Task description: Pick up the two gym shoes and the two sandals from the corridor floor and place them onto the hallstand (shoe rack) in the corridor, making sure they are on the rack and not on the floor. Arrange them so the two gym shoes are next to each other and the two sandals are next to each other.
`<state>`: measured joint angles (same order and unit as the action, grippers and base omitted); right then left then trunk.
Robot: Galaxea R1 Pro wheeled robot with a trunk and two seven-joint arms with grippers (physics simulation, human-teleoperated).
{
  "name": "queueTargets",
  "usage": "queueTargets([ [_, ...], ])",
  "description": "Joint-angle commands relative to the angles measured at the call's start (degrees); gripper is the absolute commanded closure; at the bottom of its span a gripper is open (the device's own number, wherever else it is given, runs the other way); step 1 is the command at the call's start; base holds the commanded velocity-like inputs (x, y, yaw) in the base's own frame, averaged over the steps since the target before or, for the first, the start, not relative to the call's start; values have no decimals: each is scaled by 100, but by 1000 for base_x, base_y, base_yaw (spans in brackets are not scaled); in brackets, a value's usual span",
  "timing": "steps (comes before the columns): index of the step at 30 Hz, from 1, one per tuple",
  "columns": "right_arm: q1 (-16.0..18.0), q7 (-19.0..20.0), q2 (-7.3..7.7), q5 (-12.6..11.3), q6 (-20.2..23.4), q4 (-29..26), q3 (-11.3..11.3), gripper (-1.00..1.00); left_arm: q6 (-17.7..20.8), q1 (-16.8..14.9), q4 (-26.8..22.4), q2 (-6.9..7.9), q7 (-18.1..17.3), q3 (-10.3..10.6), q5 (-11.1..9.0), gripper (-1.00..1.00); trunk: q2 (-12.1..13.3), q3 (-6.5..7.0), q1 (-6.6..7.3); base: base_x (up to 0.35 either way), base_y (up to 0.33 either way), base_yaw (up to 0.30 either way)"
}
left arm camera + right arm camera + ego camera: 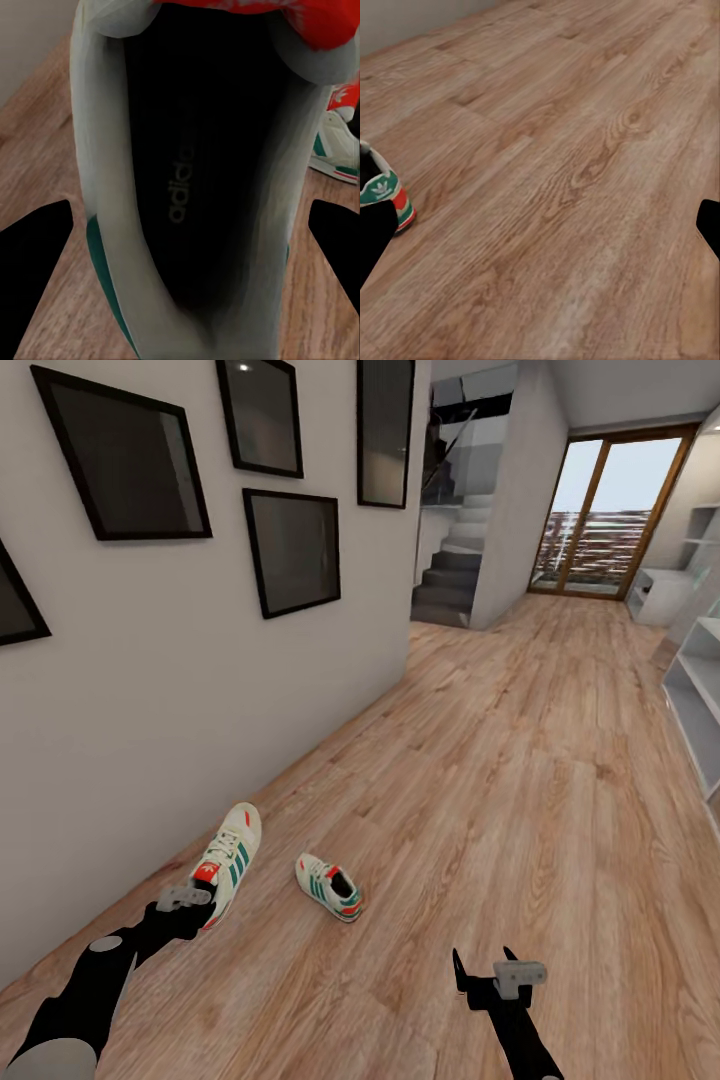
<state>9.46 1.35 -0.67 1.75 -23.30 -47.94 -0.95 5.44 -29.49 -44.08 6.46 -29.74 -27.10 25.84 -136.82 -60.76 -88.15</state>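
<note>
Of two cream-white gym shoes with green stripes, one lies on the wood-plank corridor floor (pixel 480 780) near the left wall. My left gripper (pixel 192 910) holds the nearer shoe (pixel 230 855) by the heel, above the floor. In the left wrist view this shoe's dark opening (pixel 187 150) sits between the fingers (pixel 37 277), which straddle it. The second shoe (pixel 328 887) rests a little to the right; its side (pixel 337 142) and its heel (pixel 382 191) also show. My right gripper (pixel 485 968) hangs open over bare floor, empty. The sandals are out of view.
A pale grey-white shelf unit (pixel 695 695) with stepped shelves runs along the right edge. A white bench unit (pixel 655 595) stands farther back by the glass door (pixel 610 520). Framed pictures (pixel 295 550) hang on the left wall; stairs (pixel 450 580) rise beyond.
</note>
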Motion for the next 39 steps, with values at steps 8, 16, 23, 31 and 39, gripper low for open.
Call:
queueTargets([
  [8,3,6,-3,18,-17,12,-3,-100,36,-4,-12,-5,-49,-24,18,100,-2,-5,-1,243,-205,110],
  [16,3,6,-3,20,-17,54,-2,-100,36,-4,-12,-5,-49,-24,16,100,-2,-5,-1,241,-202,262],
  [23,3,0,3,13,-26,256,-17,-100,-398,148,-16,8,-55,-639,-36,100,-2,-5,-1,146,-91,274],
  [31,1,-11,14,10,-34,368,-27,-100,-1776,548,70,-3,-57,-1861,-86,100,-2,-5,-1,9,-4,275],
  [39,3,-12,11,15,-43,469,-28,-100,-1945,732,84,-52,-50,-2298,-160,100,-2,-5,-1,1,0,276],
])
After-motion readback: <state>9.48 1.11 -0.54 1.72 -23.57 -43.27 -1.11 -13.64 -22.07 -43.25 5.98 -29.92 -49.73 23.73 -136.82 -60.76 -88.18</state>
